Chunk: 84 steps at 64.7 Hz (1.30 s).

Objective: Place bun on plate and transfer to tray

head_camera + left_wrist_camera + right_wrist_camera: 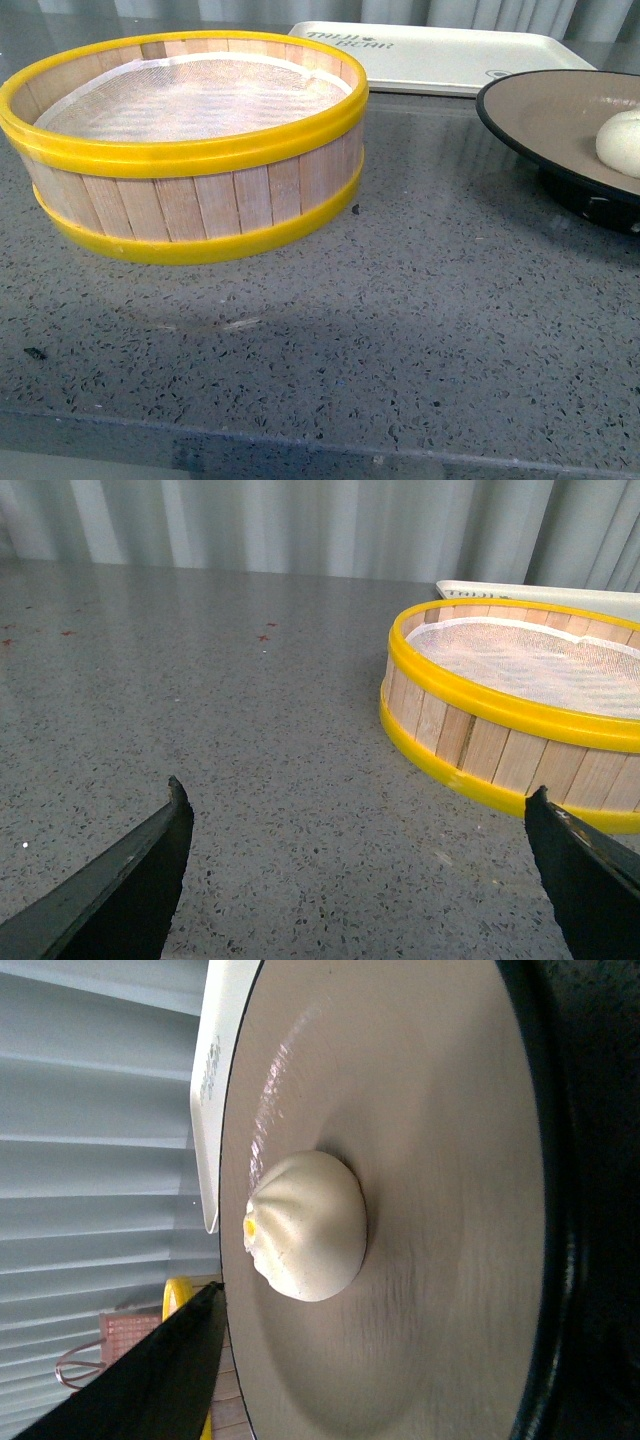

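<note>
The white bun (622, 142) sits on the beige plate (555, 115) with a black rim, at the right edge of the front view. In the right wrist view the bun (305, 1225) rests near the middle of the plate (430, 1160). My right gripper (380, 1355) is open and close against the plate, with one dark finger (150, 1380) beside the plate's rim and not touching the bun. The white tray (430, 55) lies flat at the back. My left gripper (358, 792) hangs open over bare countertop, with nothing between its fingers.
A yellow-rimmed wooden steamer basket (190, 150) stands left of the plate, with a white cloth liner and nothing else in it; it is just beside my left gripper (520, 700). The grey speckled countertop (400, 330) runs to a front edge. Pale slatted panels are behind.
</note>
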Motion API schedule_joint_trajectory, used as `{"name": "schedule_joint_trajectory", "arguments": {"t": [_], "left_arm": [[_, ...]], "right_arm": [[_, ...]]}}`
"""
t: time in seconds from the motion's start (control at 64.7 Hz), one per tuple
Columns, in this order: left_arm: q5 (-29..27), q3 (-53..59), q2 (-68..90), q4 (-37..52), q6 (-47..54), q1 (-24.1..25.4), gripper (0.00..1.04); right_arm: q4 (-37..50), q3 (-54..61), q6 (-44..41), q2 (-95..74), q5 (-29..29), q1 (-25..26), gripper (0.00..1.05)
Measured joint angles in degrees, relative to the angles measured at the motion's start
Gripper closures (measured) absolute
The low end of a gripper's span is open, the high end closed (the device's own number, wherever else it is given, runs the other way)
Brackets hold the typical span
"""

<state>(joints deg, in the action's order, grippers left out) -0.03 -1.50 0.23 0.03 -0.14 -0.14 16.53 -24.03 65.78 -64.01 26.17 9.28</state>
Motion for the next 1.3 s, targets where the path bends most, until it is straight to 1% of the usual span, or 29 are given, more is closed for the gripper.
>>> {"name": "schedule_joint_trajectory", "arguments": {"t": [0.186, 0.216, 0.356, 0.387, 0.773, 0.912, 0.99, 1.098, 1.299], "left_arm": [[0.02, 0.00, 0.00, 0.00, 0.00, 0.00, 0.07], [0.00, 0.00, 0.00, 0.00, 0.00, 0.00, 0.07], [0.00, 0.00, 0.00, 0.00, 0.00, 0.00, 0.07], [0.00, 0.00, 0.00, 0.00, 0.00, 0.00, 0.07], [0.00, 0.00, 0.00, 0.00, 0.00, 0.00, 0.07], [0.00, 0.00, 0.00, 0.00, 0.00, 0.00, 0.07], [0.00, 0.00, 0.00, 0.00, 0.00, 0.00, 0.07], [0.00, 0.00, 0.00, 0.00, 0.00, 0.00, 0.07], [0.00, 0.00, 0.00, 0.00, 0.00, 0.00, 0.07]], "right_arm": [[-1.95, 0.94, -0.20, 1.81, -0.07, 0.00, 0.60], [-2.19, 1.29, -0.44, 2.10, 0.00, 0.13, 0.69], [-2.67, 2.16, -0.57, 2.99, 0.04, 0.39, 1.00], [-2.60, 2.32, -0.57, 3.13, 0.35, 0.46, 1.02], [-1.29, 3.98, 0.22, 5.86, 0.22, 0.55, 1.02], [2.03, 3.19, 0.72, 4.31, 0.50, 2.47, 1.02], [4.68, 0.17, 1.70, 0.92, 0.50, 3.96, 1.02], [8.15, -4.90, 3.02, -3.72, 0.37, 4.81, 1.02], [10.99, -15.58, 5.40, -13.35, -1.05, 4.37, 1.02]]}}
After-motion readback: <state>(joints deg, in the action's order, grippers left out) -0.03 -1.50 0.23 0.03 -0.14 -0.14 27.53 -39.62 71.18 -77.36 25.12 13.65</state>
